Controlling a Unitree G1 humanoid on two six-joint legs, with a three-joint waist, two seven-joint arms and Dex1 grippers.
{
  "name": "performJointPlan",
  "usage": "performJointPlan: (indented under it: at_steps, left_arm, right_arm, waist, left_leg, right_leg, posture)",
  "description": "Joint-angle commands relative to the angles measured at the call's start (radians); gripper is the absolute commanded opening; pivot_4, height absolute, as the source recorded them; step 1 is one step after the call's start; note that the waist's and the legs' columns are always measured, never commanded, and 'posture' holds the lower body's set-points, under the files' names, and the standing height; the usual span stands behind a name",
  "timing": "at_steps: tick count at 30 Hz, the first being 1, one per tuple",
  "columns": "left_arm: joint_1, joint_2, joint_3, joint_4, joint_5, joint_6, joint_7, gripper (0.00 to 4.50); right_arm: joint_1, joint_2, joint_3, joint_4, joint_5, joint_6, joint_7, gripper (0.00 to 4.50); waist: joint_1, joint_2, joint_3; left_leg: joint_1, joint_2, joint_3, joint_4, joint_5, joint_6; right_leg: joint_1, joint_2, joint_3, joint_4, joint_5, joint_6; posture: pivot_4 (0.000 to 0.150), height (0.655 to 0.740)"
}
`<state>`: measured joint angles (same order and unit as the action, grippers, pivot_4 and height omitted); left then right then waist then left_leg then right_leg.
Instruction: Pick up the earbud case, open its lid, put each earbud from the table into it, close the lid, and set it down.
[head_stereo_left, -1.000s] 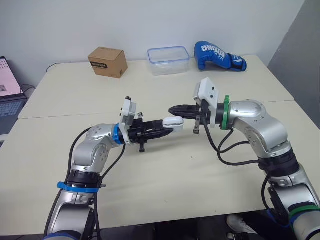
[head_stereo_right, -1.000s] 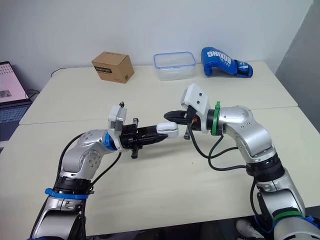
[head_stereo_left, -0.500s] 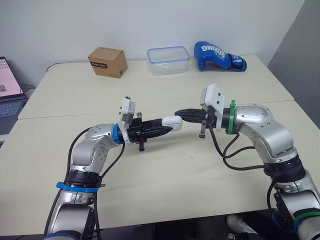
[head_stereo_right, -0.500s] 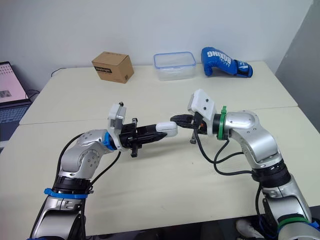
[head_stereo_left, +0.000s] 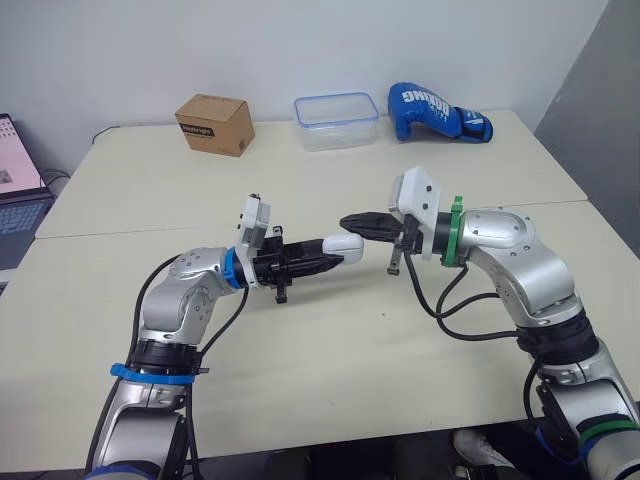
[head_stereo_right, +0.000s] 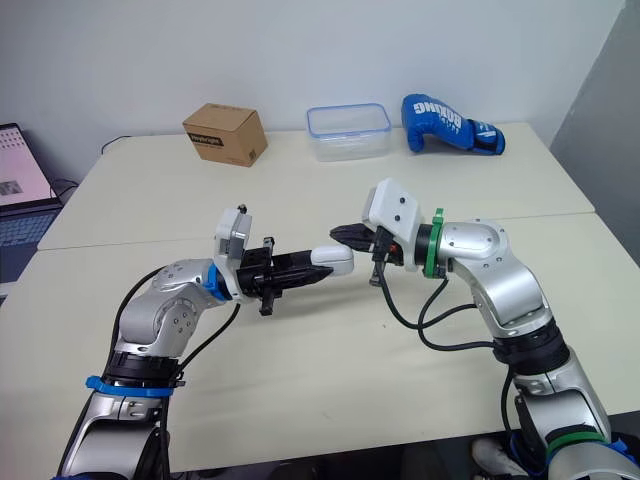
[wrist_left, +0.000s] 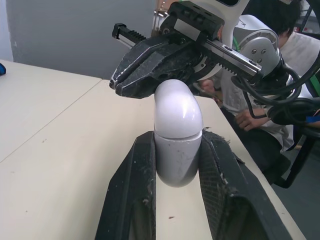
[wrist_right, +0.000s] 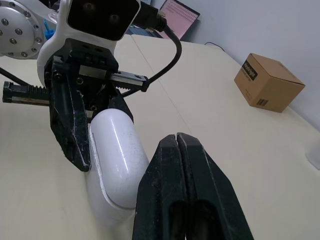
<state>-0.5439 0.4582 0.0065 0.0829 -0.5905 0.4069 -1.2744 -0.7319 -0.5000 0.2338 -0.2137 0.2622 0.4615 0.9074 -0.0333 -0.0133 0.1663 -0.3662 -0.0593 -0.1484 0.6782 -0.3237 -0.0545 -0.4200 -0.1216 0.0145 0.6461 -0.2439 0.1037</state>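
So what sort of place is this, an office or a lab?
Most likely an office-style lab or test room: pale tables pushed together, an open laptop at the edge, and odd props, a cardboard box, plastic container and boxing glove, along the white wall.

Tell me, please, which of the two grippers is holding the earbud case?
The left gripper: its fingers clamp the earbud case on both sides, whereas the right gripper has shut fingers beside its rounded end.

arms: 2, silver | left arm (head_stereo_left: 190, 290): blue bands | right arm (head_stereo_left: 520, 255): green bands | white camera blocks (head_stereo_left: 418, 195) behind jaws | black cables (head_stereo_left: 470, 335) | textured black fingers (wrist_left: 132, 200)
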Motion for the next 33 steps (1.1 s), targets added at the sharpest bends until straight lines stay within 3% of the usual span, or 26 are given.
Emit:
performJointPlan:
  at_steps: [1, 14, 19, 25, 33]
  left_arm:
    - [-0.019, 0.000, 0.020, -0.034, -0.020, -0.006, 0.010, 0.82]
    - [-0.019, 0.001, 0.022, -0.040, -0.018, 0.011, 0.022, 0.82]
    - [-0.013, 0.007, 0.015, -0.049, -0.004, 0.017, 0.038, 0.82]
    - [-0.033, 0.031, -0.004, -0.052, -0.006, 0.169, 0.134, 0.82]
    - [-0.120, 0.016, -0.011, -0.018, -0.026, 0.526, 0.357, 0.82]
  right_arm:
    - [-0.001, -0.012, 0.034, -0.067, -0.007, -0.034, 0.044, 0.02]
    - [0.047, -0.075, 0.069, -0.095, -0.090, -0.152, 0.092, 0.02]
    - [0.014, -0.090, -0.023, -0.069, -0.005, -0.037, 0.099, 0.02]
    - [-0.011, -0.196, -0.205, -0.005, 0.169, 0.089, 0.184, 0.02]
    - [0.075, -0.307, -0.235, -0.049, 0.218, 0.132, 0.238, 0.02]
  waist:
    - [0.000, 0.000, 0.000]
    - [0.000, 0.000, 0.000]
    - [0.000, 0.000, 0.000]
    - [0.004, 0.000, 0.000]
    - [0.002, 0.000, 0.000]
  left_leg:
    - [0.000, 0.000, 0.000, 0.000, 0.000, 0.000]
    - [0.000, 0.000, 0.000, 0.000, 0.000, 0.000]
    - [0.000, 0.000, 0.000, 0.000, 0.000, 0.000]
    - [0.000, 0.000, 0.000, 0.000, 0.000, 0.000]
    - [0.000, 0.000, 0.000, 0.000, 0.000, 0.000]
  right_leg:
    - [0.000, 0.000, 0.000, 0.000, 0.000, 0.000]
    - [0.000, 0.000, 0.000, 0.000, 0.000, 0.000]
    - [0.000, 0.000, 0.000, 0.000, 0.000, 0.000]
    - [0.001, 0.000, 0.000, 0.000, 0.000, 0.000]
    - [0.000, 0.000, 0.000, 0.000, 0.000, 0.000]
  posture:
    - [0.150, 0.7307]
    - [0.150, 0.7307]
    - [0.150, 0.7307]
    - [0.150, 0.7307]
    - [0.150, 0.7307]
